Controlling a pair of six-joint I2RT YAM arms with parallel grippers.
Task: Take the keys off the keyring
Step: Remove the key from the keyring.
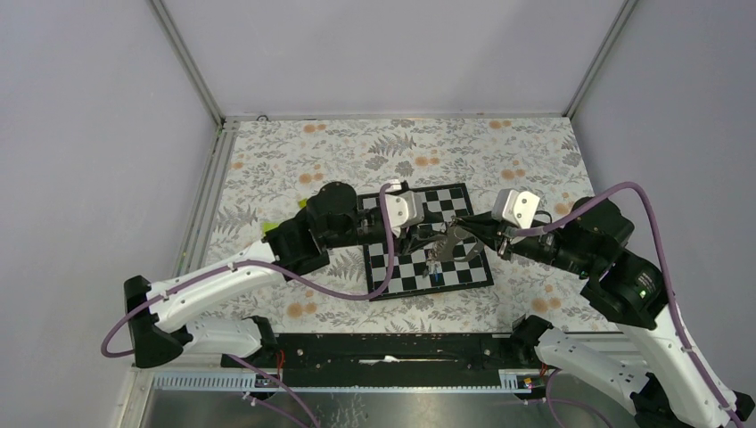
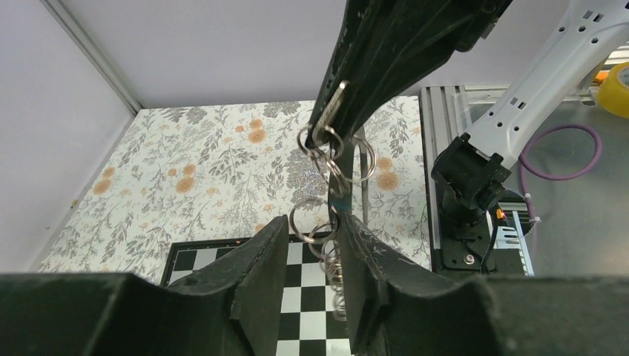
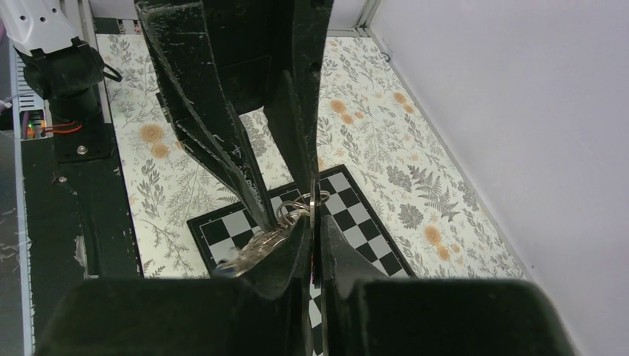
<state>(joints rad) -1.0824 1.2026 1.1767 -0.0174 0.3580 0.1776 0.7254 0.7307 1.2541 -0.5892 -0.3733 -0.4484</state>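
Both arms meet above the chessboard (image 1: pixel 459 203). My right gripper (image 1: pixel 460 234) (image 3: pixel 314 219) is shut on a thin flat silvery piece (image 2: pixel 331 111), which looks like a key seen edge-on. From it hangs the keyring (image 2: pixel 326 144), a chain of metal rings with a small blue clip (image 2: pixel 339 202). More silvery pieces (image 3: pixel 248 254) dangle below. My left gripper (image 1: pixel 424 239) (image 2: pixel 314 222) is open. The lower rings (image 2: pixel 334 259) hang in its gap, close against one finger (image 2: pixel 363 267).
The chessboard (image 2: pixel 297 297) lies on a floral tablecloth (image 1: pixel 294 160) boxed in by grey walls. A black rail (image 1: pixel 401 343) runs along the near edge. A lime-green piece (image 1: pixel 267 228) sits by the left arm. A yellow tape roll (image 2: pixel 616 85) lies off the table.
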